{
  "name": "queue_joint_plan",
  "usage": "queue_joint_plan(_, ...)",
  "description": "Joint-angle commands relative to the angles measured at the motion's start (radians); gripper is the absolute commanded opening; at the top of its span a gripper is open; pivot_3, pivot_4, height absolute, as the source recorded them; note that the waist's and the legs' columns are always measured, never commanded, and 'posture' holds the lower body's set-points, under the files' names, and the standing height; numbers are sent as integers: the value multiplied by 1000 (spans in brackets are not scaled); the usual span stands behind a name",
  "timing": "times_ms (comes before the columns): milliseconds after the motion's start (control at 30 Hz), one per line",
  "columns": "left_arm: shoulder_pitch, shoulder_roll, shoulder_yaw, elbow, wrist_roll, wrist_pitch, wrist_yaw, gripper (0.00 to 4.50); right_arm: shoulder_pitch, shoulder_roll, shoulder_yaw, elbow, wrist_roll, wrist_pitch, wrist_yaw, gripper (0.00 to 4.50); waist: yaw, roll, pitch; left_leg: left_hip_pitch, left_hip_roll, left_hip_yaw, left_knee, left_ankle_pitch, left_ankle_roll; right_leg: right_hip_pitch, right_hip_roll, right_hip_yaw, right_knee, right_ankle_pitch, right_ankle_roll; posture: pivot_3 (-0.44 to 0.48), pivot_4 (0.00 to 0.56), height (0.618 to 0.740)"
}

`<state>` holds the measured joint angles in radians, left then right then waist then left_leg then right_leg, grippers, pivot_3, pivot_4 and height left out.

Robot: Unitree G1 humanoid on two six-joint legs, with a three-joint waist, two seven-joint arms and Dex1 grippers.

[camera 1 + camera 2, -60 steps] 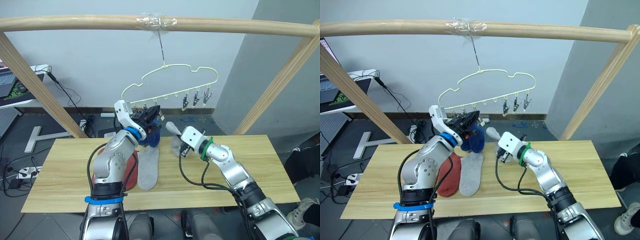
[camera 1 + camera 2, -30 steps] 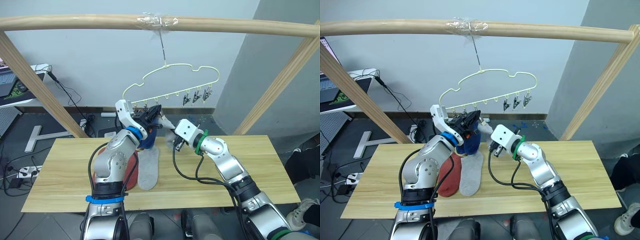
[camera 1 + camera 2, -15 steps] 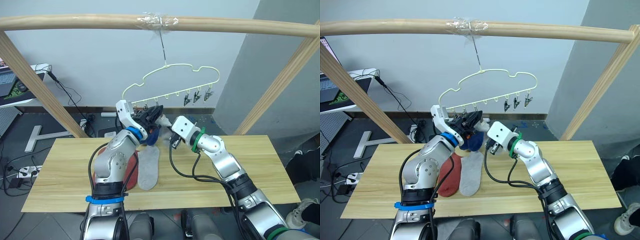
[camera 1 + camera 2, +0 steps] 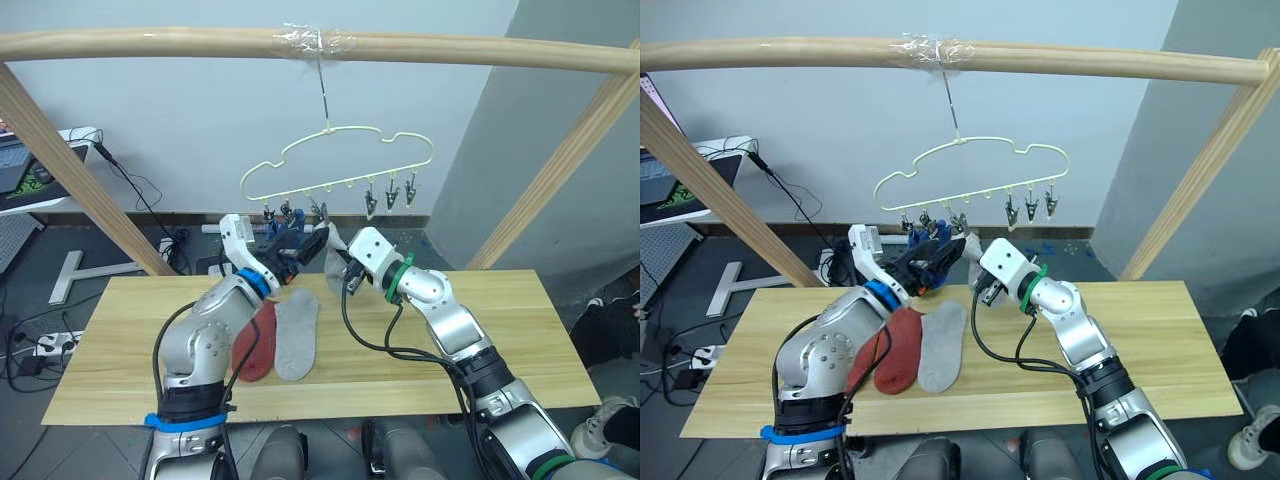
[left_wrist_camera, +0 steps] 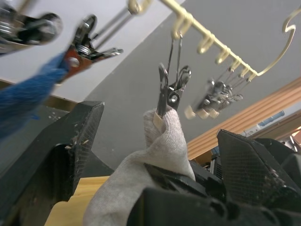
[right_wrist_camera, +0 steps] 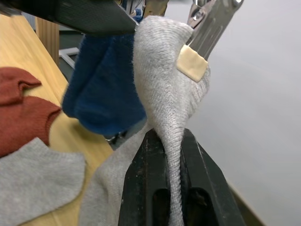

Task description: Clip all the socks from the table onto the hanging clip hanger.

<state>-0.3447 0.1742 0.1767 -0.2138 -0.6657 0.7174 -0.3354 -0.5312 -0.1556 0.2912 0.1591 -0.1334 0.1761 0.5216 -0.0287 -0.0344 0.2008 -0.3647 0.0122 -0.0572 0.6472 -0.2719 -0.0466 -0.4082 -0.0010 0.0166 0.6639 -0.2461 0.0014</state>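
The pale yellow-green clip hanger [image 4: 345,160] hangs by its hook from the pole. One of its metal clips [image 5: 170,92] bites the top edge of a light grey sock [image 6: 167,94]. My right gripper [image 6: 172,141] is shut on that sock just below the clip. My left gripper [image 4: 305,243] is open, its fingers [image 5: 70,155] wide apart on either side of the clipped sock. A blue sock [image 5: 28,101] hangs from a neighbouring clip. On the table [image 4: 500,340] a rust-red sock [image 4: 255,340] and a grey sock [image 4: 295,335] lie side by side.
The round wooden pole frame [image 4: 150,45] spans overhead, with slanted legs [image 4: 70,160] at both sides. Three bare clips [image 4: 390,193] hang at the hanger's right end. A desk with cables [image 4: 40,170] stands behind on the left.
My left gripper has opened wide and drawn back down and left from the clip. The clip now holds the grey sock's edge. My right gripper has stayed shut on the sock.
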Motion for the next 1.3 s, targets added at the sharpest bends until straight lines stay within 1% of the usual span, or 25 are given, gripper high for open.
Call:
queue_joint_plan(33,5,15,9,-67,-30,12,2,4500,-7,15,-27,-54,59,30,24,1160,0,0,0,0,0,0,0,0,0,0,0,0,0,0,0,23,166,740)
queue_joint_plan(67,8,19,12,-74,-32,17,2,4500,-3,15,-30,-59,67,38,27,1447,0,0,0,0,0,1,0,0,0,0,0,1,0,0,0,28,165,740)
queue_joint_plan(133,19,35,13,-92,-37,26,-4,4500,12,11,-38,-76,89,56,34,2250,1,0,0,0,0,0,0,0,0,0,0,0,0,0,0,33,165,740)
queue_joint_plan(167,24,45,12,-103,-39,29,-7,4500,22,9,-44,-87,101,65,39,2530,1,0,0,0,0,0,0,0,0,0,0,0,0,0,0,38,165,740)
queue_joint_plan(200,35,63,3,-120,-31,25,-20,4500,39,6,-54,-108,110,77,33,2980,2,0,0,0,0,0,0,0,0,0,0,0,0,0,0,38,165,740)
queue_joint_plan(333,69,104,-28,-176,-27,20,-49,4500,96,6,-96,-196,126,136,-16,4435,4,0,0,0,0,0,-1,0,0,0,0,0,0,0,0,42,163,740)
queue_joint_plan(367,71,107,-31,-179,-28,19,-50,4500,100,6,-98,-203,127,143,-19,4477,4,0,0,0,0,0,-1,0,0,0,0,0,0,0,0,42,163,740)
queue_joint_plan(467,91,160,-92,-186,73,-65,-89,4500,123,29,-135,-267,154,187,-67,4477,3,0,0,0,0,0,-1,0,0,0,0,1,-1,-1,1,42,163,740)
queue_joint_plan(500,89,160,-94,-183,85,-85,-89,4500,127,45,-156,-285,158,196,-99,4264,3,0,0,0,0,1,-1,0,0,0,0,1,0,-2,4,42,163,740)
queue_joint_plan(567,78,157,-97,-169,99,-117,-89,4500,121,62,-177,-297,154,206,-144,3769,3,0,0,0,0,0,-1,0,0,0,0,0,0,-3,4,33,154,740)
queue_joint_plan(633,66,149,-94,-159,102,-131,-85,4500,107,69,-185,-299,145,208,-176,3132,3,0,0,0,0,0,-1,0,0,0,0,0,0,-3,4,33,154,740)
queue_joint_plan(800,50,152,-92,-147,105,-149,-94,4500,80,81,-194,-290,154,200,-207,3132,3,0,0,0,0,1,-1,0,0,-1,0,1,-1,-2,4,26,149,740)
queue_joint_plan(933,37,187,-147,-149,181,-211,-138,4500,42,95,-195,-258,158,180,-226,3132,3,0,0,-1,0,1,-1,0,0,-2,0,1,0,-2,3,30,142,740)
queue_joint_plan(967,33,188,-153,-151,184,-214,-142,4500,33,99,-196,-250,159,175,-232,2739,3,0,0,-1,0,1,-1,0,0,-2,0,1,0,-1,2,30,142,740)
queue_joint_plan(1000,33,188,-155,-155,185,-214,-144,4500,27,104,-198,-244,160,176,-240,2532,3,0,0,-1,0,1,-1,0,0,-2,0,1,0,0,0,30,142,740)
queue_joint_plan(1100,36,182,-150,-157,186,-215,-142,4500,14,110,-200,-230,163,181,-253,1515,3,0,0,-1,0,2,-1,0,0,-2,0,1,0,0,0,35,139,740)
queue_joint_plan(1233,36,180,-146,-158,190,-219,-138,4500,0,118,-198,-216,166,178,-261,1515,3,0,0,-1,0,1,-1,0,0,-2,0,1,0,0,0,39,138,740)
queue_joint_plan(1300,23,173,-144,-170,181,-210,-129,4500,-19,141,-203,-196,173,185,-278,1515,3,0,0,-1,0,2,-1,0,0,-2,0,1,0,0,0,41,136,740)
